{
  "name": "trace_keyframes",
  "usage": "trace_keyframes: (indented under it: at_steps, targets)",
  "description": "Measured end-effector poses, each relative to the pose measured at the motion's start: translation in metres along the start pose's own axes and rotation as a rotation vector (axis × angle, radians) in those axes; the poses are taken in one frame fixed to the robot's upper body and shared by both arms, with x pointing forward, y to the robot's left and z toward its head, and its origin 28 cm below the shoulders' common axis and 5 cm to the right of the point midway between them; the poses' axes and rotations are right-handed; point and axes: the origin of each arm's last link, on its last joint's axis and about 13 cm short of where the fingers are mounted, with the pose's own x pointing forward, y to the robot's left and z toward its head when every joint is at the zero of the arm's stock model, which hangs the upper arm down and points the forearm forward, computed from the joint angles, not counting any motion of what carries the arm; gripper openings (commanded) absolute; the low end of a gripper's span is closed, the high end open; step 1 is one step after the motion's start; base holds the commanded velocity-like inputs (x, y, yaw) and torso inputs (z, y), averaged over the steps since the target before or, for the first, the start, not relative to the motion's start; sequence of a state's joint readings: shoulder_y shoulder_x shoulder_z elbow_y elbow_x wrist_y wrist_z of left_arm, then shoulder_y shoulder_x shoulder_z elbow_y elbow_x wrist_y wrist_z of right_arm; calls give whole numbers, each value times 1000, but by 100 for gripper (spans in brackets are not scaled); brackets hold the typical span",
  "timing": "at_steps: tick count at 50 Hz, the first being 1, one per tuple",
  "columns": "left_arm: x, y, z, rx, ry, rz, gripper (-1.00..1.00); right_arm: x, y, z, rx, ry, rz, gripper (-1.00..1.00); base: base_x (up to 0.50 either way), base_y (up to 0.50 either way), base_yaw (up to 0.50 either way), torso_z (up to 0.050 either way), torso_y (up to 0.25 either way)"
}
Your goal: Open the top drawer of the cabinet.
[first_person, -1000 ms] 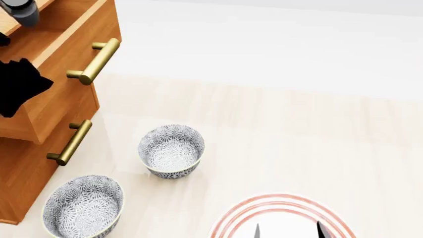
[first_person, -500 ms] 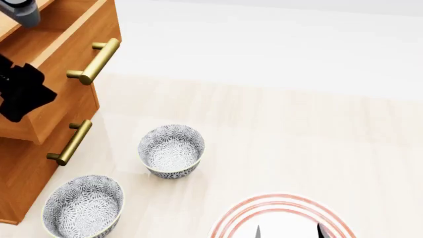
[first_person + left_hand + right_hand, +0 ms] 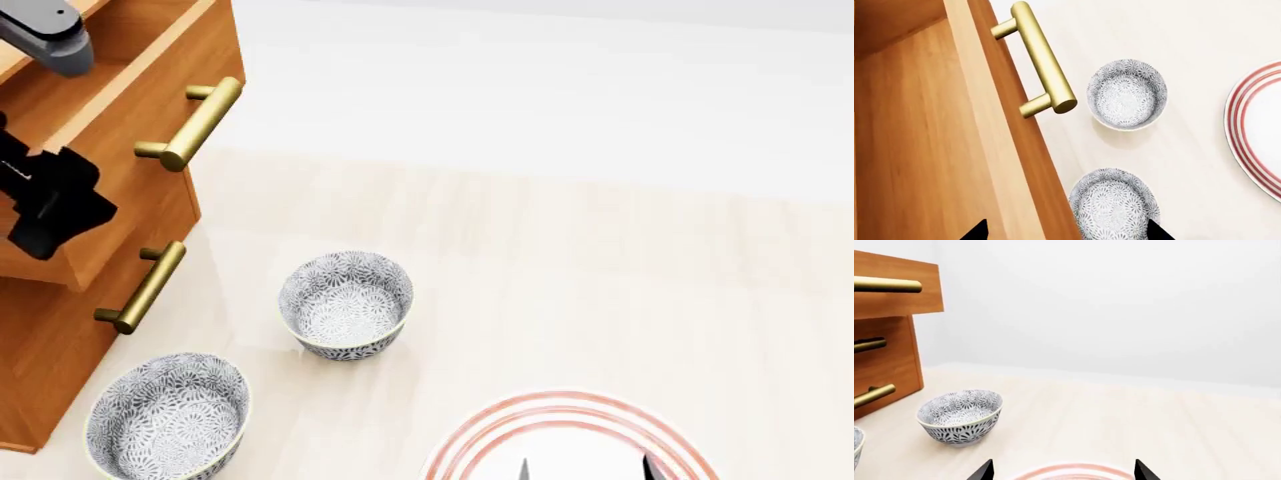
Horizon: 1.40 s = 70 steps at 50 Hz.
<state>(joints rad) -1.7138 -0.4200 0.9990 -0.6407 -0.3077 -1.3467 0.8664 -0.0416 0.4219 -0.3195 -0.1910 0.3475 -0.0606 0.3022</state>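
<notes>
The cabinet stands at the left of the head view. Its top drawer is pulled out, its brass handle facing the bowls. My left gripper hovers over the open drawer's front, apart from the handle. In the left wrist view the gripper is open and empty, its tips either side of the drawer front below; the handle lies farther along. My right gripper is open and empty over a striped plate. The drawer juts out from the cabinet.
Two patterned bowls sit on the pale tabletop in front of the cabinet. A red-ringed white plate lies at the near edge under the right gripper. The second drawer's handle shows below the open drawer.
My left gripper has shifted slightly down and right in the head view, over the open drawer. The drawer, bowls, plate and right gripper have not visibly moved.
</notes>
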Motion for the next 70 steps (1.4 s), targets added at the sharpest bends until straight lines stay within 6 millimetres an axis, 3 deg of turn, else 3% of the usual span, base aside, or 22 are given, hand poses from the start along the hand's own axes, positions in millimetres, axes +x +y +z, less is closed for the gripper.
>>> trace_keyframes:
  at_steps: [24, 70]
  targets:
    - [13, -8, 3, 49, 11, -5, 100, -1, -1, -2, 2, 2, -8, 100, 0, 0, 0, 0, 0]
    - [12, -49, 12, 239, -42, -92, 100, -3, -4, -1, 8, -3, -15, 100, 0, 0, 0, 0, 0]
